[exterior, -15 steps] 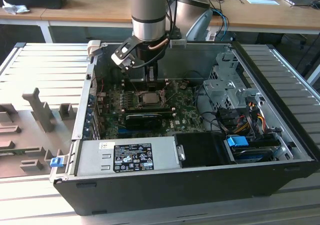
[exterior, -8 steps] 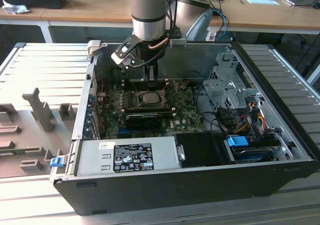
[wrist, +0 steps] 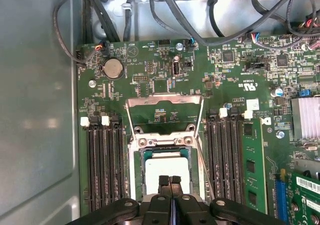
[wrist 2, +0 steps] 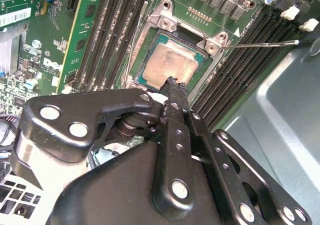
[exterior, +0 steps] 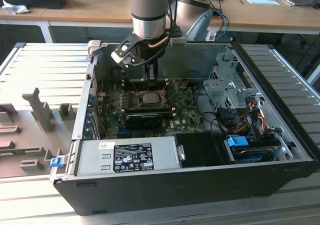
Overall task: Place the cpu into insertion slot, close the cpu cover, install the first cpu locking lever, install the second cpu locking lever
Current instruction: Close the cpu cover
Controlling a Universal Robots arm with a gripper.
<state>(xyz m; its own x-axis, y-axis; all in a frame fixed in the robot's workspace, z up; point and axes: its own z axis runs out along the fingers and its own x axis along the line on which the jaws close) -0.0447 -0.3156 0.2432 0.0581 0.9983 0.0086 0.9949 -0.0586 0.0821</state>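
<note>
The cpu (wrist: 167,169) lies flat in the insertion slot (wrist: 138,143) on the green board, its dull silver top up. It also shows in the second wrist view as the cpu (wrist 2: 172,61) inside the silvery socket rim (wrist 2: 164,21), and in the exterior view as the cpu (exterior: 150,98). The cpu cover (wrist: 164,102) stands swung open beyond the socket, with bare board visible through its window. My gripper (wrist: 170,180) hangs just above the chip's near edge, fingers (wrist 2: 172,85) pressed together with nothing between them. A thin locking lever (wrist 2: 260,44) sticks out sideways from the socket corner.
Black memory slots (wrist: 105,160) flank the socket on both sides. A long black card (exterior: 147,117) sits in front of the socket. Cables (wrist: 200,20) hang along the far case wall. The power supply (exterior: 127,157) and drive cage (exterior: 227,87) crowd the case.
</note>
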